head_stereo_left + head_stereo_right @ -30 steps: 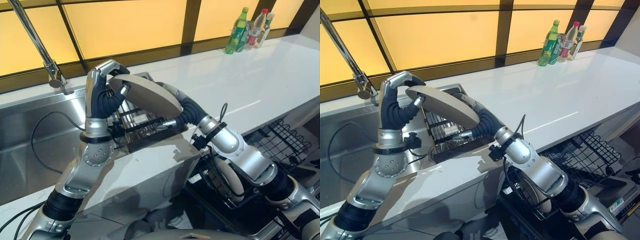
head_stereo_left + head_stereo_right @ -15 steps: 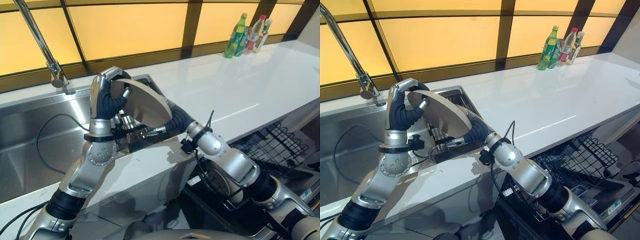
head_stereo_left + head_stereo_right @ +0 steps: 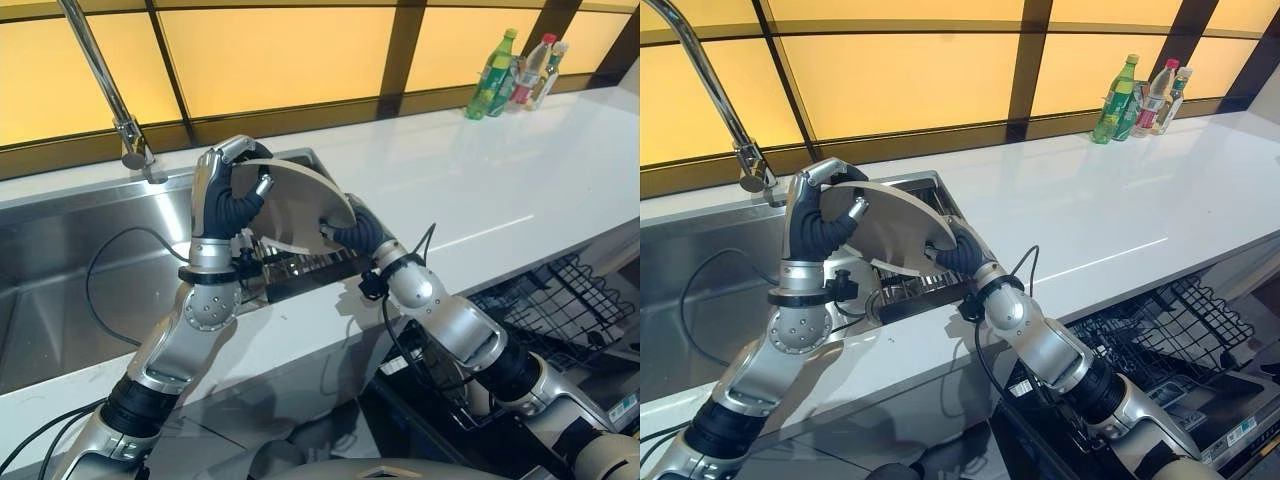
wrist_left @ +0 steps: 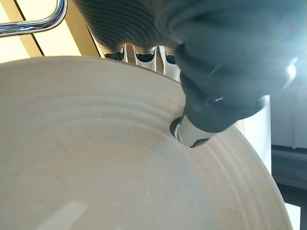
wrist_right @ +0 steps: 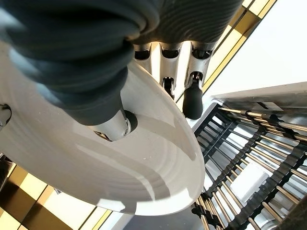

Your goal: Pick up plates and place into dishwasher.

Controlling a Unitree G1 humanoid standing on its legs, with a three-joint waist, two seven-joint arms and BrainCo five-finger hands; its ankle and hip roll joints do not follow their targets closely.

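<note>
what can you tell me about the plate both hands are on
The plate is round and off-white, looks like matte ceramic, with faint concentric rings on its face. It is held tilted above the dark wire rack at the sink's right end, clear of it. The left robot hand pinches its left rim, thumb on the face and fingers behind. The right robot hand grips the right rim the same way.

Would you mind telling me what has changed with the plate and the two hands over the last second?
The plate has tipped from a slant to steeply on edge above the drying rack. The left hand has kept its grip on it and the right hand has just closed on it, left at the upper rim, right at the lower side. The bottles on the counter stayed put.
</note>
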